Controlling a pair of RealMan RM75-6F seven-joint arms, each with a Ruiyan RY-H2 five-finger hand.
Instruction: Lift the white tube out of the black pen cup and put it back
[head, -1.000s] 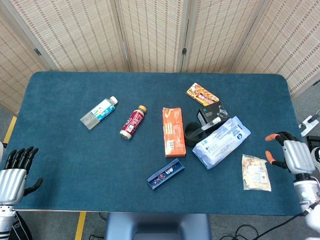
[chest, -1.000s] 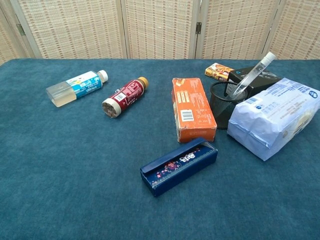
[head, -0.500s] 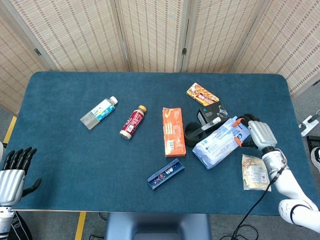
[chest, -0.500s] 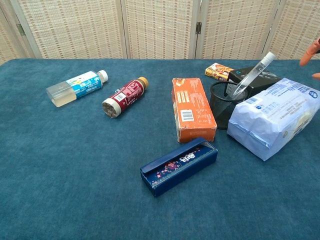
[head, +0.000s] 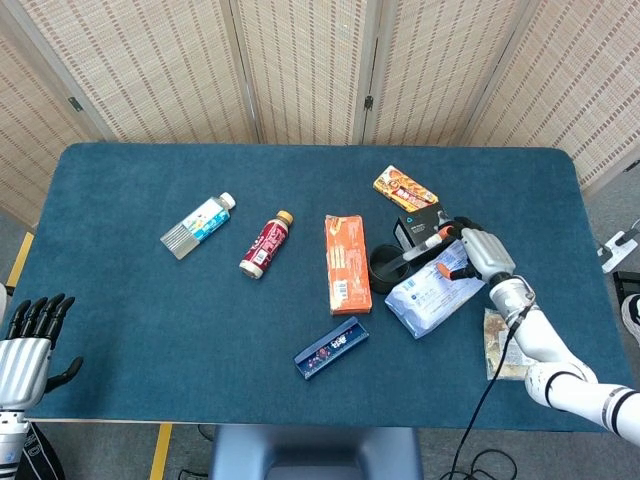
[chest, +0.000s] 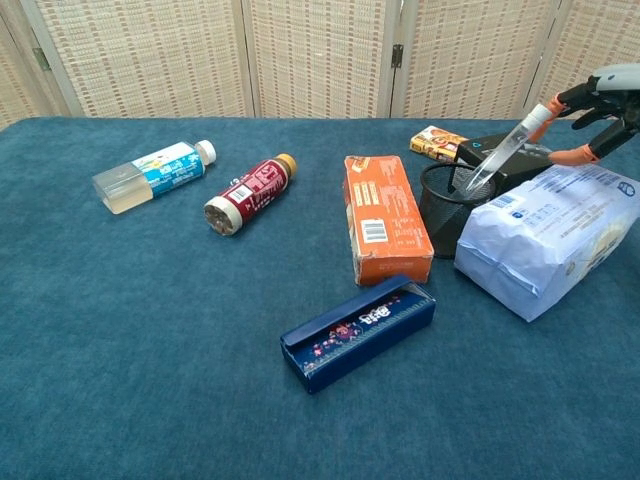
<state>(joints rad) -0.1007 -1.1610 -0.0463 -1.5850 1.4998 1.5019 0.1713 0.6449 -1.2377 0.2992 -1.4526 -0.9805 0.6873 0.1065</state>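
- The white tube stands tilted in the black pen cup, its lower end inside and its capped top leaning up and away toward the right hand
- That hand has its fingers spread, and one orange fingertip sits right at the tube's top; whether it is touching or just beside it I cannot tell, and nothing is pinched between thumb and finger
- In the head view the right hand hovers just right of the pen cup, above the pale blue bag that lies against the cup
- The left hand rests far from the pen cup at the near left table edge, fingers apart and holding nothing
- As I read it, nothing of the task is finished: the tube is not yet gripped, so the lift out and the return into the cup both remain
- Beside the pen cup on its left lies the orange box; behind the cup sits a black box; both leave little room for a sideways pull, so a pull along the tube's own lean looks safest
- The mesh cup looks light, so it could tip or drag with the tube if the grip catches its rim
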